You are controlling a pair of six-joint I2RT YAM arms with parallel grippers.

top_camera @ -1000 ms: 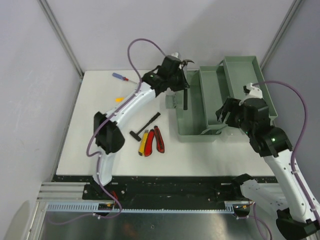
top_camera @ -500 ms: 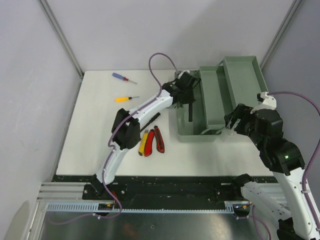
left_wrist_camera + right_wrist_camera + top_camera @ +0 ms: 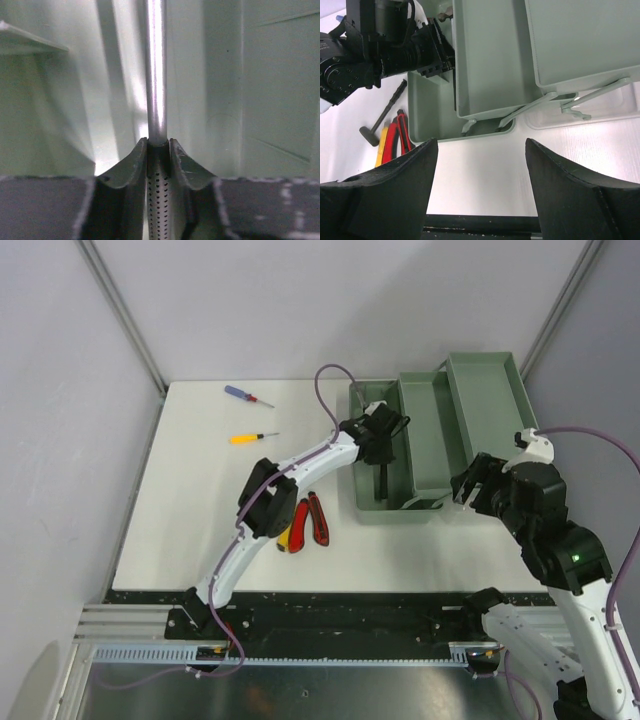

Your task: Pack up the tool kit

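Observation:
The grey-green toolbox (image 3: 392, 511) stands open at the right, its trays (image 3: 432, 440) swung out to the far right. My left gripper (image 3: 383, 452) is down inside the box's bottom compartment. It is shut on a long black-handled tool (image 3: 381, 480) with a silver shaft (image 3: 156, 75), held between the fingertips (image 3: 136, 155). The red and yellow knives (image 3: 302, 524) lie left of the box. The hammer (image 3: 384, 119) lies beside them and is hidden under the left arm in the top view. My right gripper (image 3: 468, 487) is open and empty over the table near the box's front right corner.
A blue-handled screwdriver (image 3: 244, 394) and a yellow-handled screwdriver (image 3: 250, 438) lie at the far left of the white table. The box's tray linkage arms (image 3: 540, 102) stick out towards my right gripper (image 3: 482, 145). Grey walls close in the table.
My left gripper has carried the black-handled tool from above the box's left rim down into the bottom compartment. The right arm shifted slightly right.

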